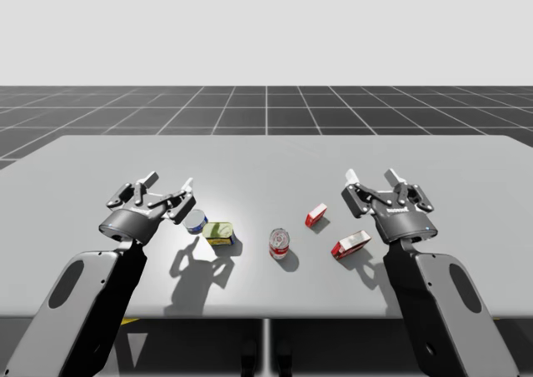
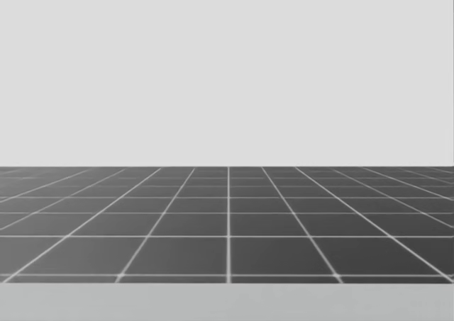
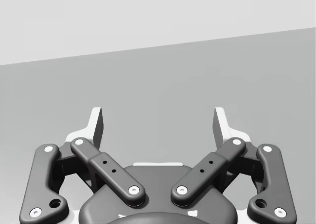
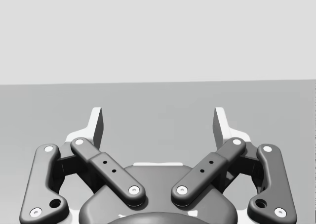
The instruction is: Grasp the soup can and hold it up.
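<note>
**Soup can upright mid-table; both pincers open, neither on it**

Soup can: red and white, standing upright near the front edge of the table, roughly midway between my two arms. Left pincer: fingers spread, nothing between them, well off to the can's left. Right pincer: spread the same way, holding nothing, well off to the can's right. In each wrist view, bare tabletop lies ahead of the parted fingers.

Between left pincer and soup can: a blue can and a green-and-yellow box, close together. On the right side: a small red box near the soup can, and a red-and-white box just beside my right wrist. The soup can stands apart from all four.

Open tabletop runs from the can to the far edge. Label print is too small to make out.
</note>
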`<act>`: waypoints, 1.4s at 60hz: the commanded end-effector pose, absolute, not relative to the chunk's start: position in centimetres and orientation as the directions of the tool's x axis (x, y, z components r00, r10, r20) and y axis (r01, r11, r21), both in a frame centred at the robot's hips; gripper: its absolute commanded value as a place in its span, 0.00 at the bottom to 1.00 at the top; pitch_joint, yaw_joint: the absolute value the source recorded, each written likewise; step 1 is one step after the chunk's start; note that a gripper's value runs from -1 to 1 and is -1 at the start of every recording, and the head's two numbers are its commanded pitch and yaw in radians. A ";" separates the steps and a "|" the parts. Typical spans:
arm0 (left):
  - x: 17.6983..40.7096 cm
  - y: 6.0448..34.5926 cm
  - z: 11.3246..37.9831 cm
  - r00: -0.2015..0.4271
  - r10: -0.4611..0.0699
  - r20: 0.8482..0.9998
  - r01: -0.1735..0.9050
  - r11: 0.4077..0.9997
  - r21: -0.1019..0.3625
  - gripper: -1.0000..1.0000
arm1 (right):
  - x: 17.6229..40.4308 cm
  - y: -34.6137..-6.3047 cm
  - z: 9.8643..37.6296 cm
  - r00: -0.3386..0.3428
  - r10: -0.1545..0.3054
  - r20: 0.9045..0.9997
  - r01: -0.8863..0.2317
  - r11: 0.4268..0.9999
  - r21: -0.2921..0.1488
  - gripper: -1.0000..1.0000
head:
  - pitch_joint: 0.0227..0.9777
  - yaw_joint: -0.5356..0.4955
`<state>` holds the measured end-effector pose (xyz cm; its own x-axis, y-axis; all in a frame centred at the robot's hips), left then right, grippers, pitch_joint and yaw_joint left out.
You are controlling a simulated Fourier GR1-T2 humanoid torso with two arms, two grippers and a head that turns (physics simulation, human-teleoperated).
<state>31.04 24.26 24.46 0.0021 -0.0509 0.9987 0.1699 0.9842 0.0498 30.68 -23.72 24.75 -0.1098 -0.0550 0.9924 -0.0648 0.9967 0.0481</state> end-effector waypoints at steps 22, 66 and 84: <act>31.1 24.4 24.5 -0.001 -0.050 0.999 0.164 0.985 0.049 0.00 | 30.6 -23.8 24.9 -0.096 -0.064 0.993 -0.096 0.994 0.054 0.00 | 0.26 0.52; 31.2 24.4 24.4 0.000 -0.068 0.998 0.156 0.985 0.067 0.00 | 30.5 -23.4 25.0 -0.094 -0.058 0.994 -0.096 0.994 0.049 0.00 | 0.85 0.47; 31.2 24.3 24.5 -0.003 -0.067 0.998 0.159 0.985 0.066 0.00 | 30.4 -23.2 25.2 -0.073 -0.085 0.994 -0.131 0.989 0.074 0.00 | 0.89 0.44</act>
